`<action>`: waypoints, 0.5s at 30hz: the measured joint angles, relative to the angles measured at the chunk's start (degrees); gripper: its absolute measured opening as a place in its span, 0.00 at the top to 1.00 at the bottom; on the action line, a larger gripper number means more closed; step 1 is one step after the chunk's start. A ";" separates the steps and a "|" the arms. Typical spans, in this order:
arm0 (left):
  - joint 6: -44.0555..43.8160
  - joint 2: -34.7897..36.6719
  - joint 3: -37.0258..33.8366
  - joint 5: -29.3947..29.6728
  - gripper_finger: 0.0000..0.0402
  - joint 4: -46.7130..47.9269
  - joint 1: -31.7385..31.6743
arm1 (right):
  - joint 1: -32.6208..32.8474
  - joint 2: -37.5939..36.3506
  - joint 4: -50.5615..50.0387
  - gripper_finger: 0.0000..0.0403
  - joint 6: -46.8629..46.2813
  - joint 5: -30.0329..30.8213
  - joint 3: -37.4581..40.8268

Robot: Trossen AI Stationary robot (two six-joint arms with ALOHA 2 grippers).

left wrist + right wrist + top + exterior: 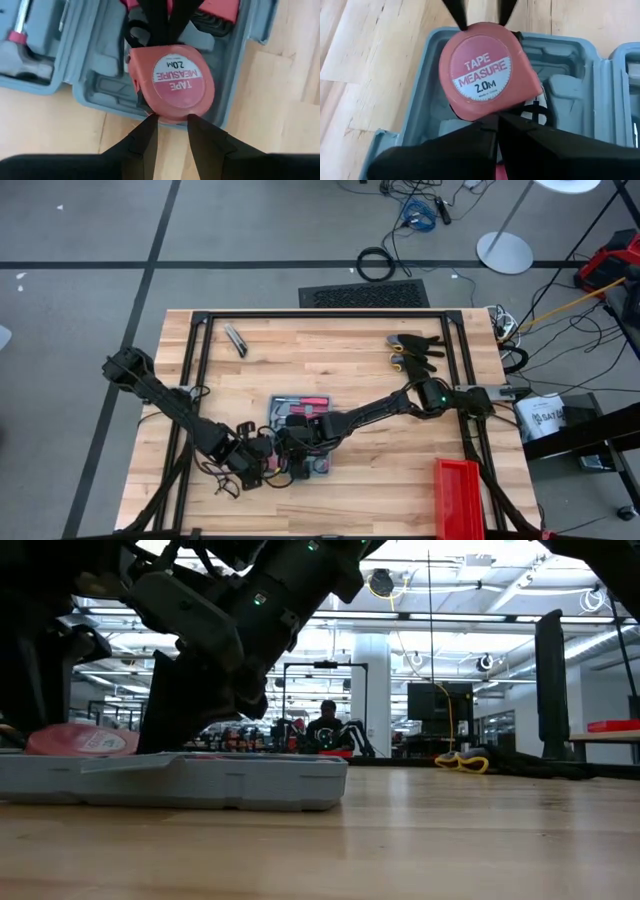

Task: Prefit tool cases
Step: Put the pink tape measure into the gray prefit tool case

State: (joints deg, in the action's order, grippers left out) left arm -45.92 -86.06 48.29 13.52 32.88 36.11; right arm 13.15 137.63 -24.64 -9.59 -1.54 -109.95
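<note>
tool case (300, 425) mostly hidden under both arms; small dark tool (235, 340), perhaps a knife, too small to tell

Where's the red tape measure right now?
The tape measure lies on the open tool case's grey tray, in the high view at the table's front centre, between the left gripper and the shut right gripper.

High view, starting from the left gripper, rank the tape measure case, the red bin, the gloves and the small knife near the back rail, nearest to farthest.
From the left gripper, in the high view:
1. Tool case, right beside it, mid-table.
2. Small knife, by the far edge, left of centre.
3. Red bin, near edge, right side.
4. Gloves, far right corner.
The bin and gloves are fairly close to call.
</note>
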 joint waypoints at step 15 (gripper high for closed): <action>2.52 0.39 0.03 3.56 0.72 1.16 -1.11 | 0.85 -0.16 0.93 1.00 -0.34 -5.97 -1.32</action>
State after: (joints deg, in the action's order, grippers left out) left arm -43.40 -85.67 48.32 17.08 34.05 35.00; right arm 14.00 137.47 -23.71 -9.92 -7.51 -111.27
